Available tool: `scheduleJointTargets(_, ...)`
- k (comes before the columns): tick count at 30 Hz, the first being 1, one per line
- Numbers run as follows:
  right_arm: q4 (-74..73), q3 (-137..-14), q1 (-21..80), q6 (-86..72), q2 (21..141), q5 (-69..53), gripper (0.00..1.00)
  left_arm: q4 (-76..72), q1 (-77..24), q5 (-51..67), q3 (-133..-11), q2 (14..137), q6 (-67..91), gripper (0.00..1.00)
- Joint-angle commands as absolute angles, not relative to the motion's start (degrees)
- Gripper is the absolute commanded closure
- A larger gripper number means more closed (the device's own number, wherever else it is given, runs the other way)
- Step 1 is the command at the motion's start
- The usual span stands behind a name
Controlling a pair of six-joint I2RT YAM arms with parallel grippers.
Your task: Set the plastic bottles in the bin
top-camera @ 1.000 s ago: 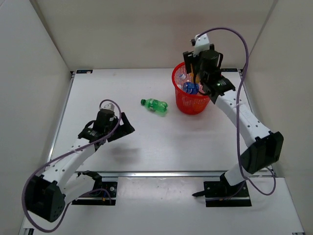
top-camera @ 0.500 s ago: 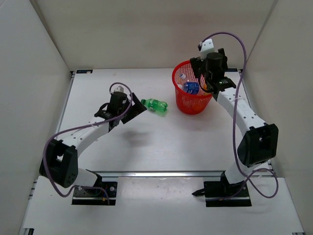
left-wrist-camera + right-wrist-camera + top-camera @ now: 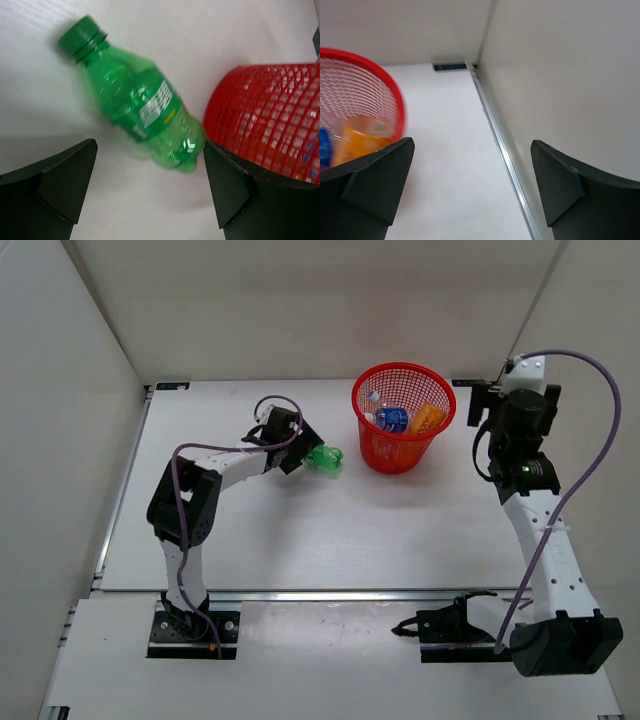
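The green bottle point(image 3: 325, 457) lies on its side on the table just left of the red mesh bin point(image 3: 362, 425). In the left wrist view the green bottle point(image 3: 140, 107) lies ahead of my open left gripper point(image 3: 150, 187), its base close to the bin point(image 3: 270, 115). My left gripper point(image 3: 297, 454) is right at the bottle's cap end. In the bin lie a clear bottle with a blue label point(image 3: 388, 420) and an orange bottle point(image 3: 427, 420). My right gripper point(image 3: 490, 410) is open and empty, right of the bin; its wrist view shows the bin's rim point(image 3: 395, 95) and an orange bottle point(image 3: 362, 137).
White enclosure walls stand at the back and both sides. A metal rail point(image 3: 505, 155) runs along the table's right edge beside the right wall, close to my right gripper.
My left gripper has reached forward and right up to the green bottle. My right gripper has drawn back from over the bin to its right side, and an orange bottle now shows in the bin.
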State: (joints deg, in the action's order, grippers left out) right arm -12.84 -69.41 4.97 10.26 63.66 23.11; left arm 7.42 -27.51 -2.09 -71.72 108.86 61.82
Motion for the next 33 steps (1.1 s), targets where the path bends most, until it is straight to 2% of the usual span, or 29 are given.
scheduleJointTargets(1,-16.52,-64.87,0.45,4.75,59.26,21.36,0.01,8.26,-27.68,-4.31,-80.05,111.26,64.95,0.01)
scheduleJointTargets(5,-17.66,-60.21,-3.59,4.48,55.12,21.79,0.01,14.14,-28.57,-4.75,-90.59,118.81,64.34,0.01)
scheduleJointTargets(13,-18.72,-55.03,-8.70,1.50,48.26,21.09,0.01,23.10,-30.67,-7.12,-101.83,130.06,63.73,0.02)
scheduleJointTargets(15,-19.16,-54.41,-8.53,1.58,47.46,22.31,0.01,26.27,-31.81,-7.47,-109.21,133.05,62.50,0.07)
scheduleJointTargets(18,-19.86,-54.67,-8.70,1.67,46.41,23.46,0.00,33.03,-32.87,-9.40,-117.13,136.57,59.77,0.19)
scheduleJointTargets(20,-20.39,-54.23,-8.70,1.76,45.97,23.73,0.01,34.45,-32.78,-10.80,-118.12,136.06,58.89,0.40)
scheduleJointTargets(23,-22.06,-53.62,-8.88,1.23,45.27,24.87,0.01,30.09,-32.35,-11.78,-110.26,129.67,57.75,0.57)
scheduleJointTargets(25,-24.33,-52.22,-8.88,0.35,44.65,25.93,0.01,24.98,-31.29,-12.65,-100.42,123.51,57.66,0.59)
scheduleJointTargets(28,-27.06,-48.71,-10.63,-2.90,43.42,24.45,0.01,17.51,-29.80,-16.15,-93.18,113.49,55.29,0.59)
scheduleJointTargets(31,-29.61,-45.10,-13.79,-4.57,42.72,19.53,0.00,12.60,-30.15,-18.10,-91.23,104.70,49.59,0.62)
scheduleJointTargets(33,-29.44,-42.12,-14.76,-6.14,41.93,16.80,0.01,9.69,-31.11,-18.29,-93.24,103.10,46.17,0.59)
